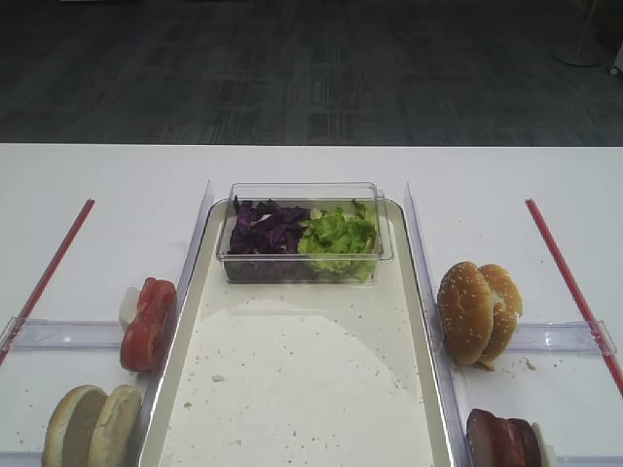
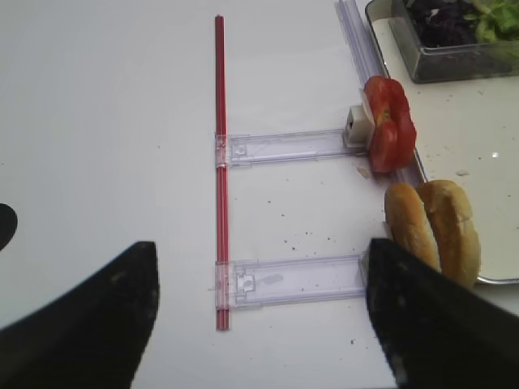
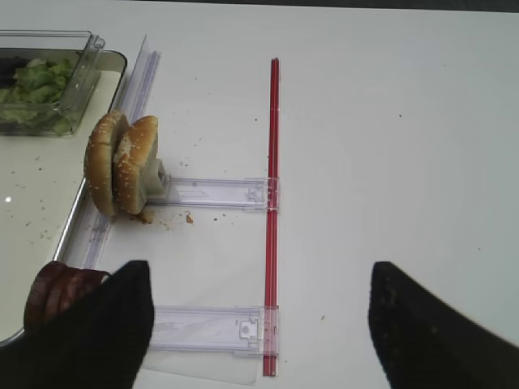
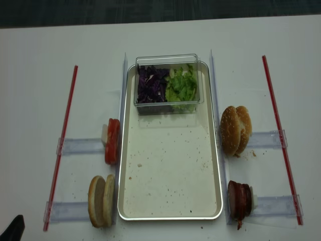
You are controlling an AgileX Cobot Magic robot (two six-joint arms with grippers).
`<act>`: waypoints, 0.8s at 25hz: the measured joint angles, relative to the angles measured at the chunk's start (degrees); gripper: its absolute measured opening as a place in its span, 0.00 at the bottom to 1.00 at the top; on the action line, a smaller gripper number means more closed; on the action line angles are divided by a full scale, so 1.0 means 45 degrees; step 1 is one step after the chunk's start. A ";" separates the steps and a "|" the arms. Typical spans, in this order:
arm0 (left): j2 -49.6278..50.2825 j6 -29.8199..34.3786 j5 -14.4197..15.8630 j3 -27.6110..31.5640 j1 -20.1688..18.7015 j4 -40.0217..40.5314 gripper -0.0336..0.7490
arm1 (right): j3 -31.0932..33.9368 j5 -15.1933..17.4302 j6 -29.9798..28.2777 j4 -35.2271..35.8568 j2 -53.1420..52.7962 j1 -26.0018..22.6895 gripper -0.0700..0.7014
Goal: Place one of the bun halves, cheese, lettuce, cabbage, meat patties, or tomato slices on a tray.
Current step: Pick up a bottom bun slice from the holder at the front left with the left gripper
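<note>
Left gripper (image 2: pixel 255 316) gapes wide and empty above the table, plain bun halves (image 2: pixel 432 231) at three o'clock; they probably stand on edge, so a clumsy pinch could topple them.

Even, bright overhead light, shadows soft and short. White table (image 4: pixel 30 60) a dull grey in the realsense view, and the floor beyond it in the other exterior view is dim. Mild glare on the tray (image 1: pixel 409 321) rim. Both wrist views: near fingers (image 3: pixel 97 332) dark, blurred, out of focus; table sharp.
</note>
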 joint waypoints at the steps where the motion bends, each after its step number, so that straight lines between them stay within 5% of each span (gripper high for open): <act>1: 0.0000 0.0000 0.0000 0.0000 0.0000 0.0000 0.67 | 0.0000 0.0000 0.0000 0.0000 0.0000 0.0000 0.83; 20: 0.0000 0.0022 0.0000 0.0000 0.0000 0.0000 0.67 | 0.0000 0.0000 0.0000 0.0000 0.0000 0.0000 0.83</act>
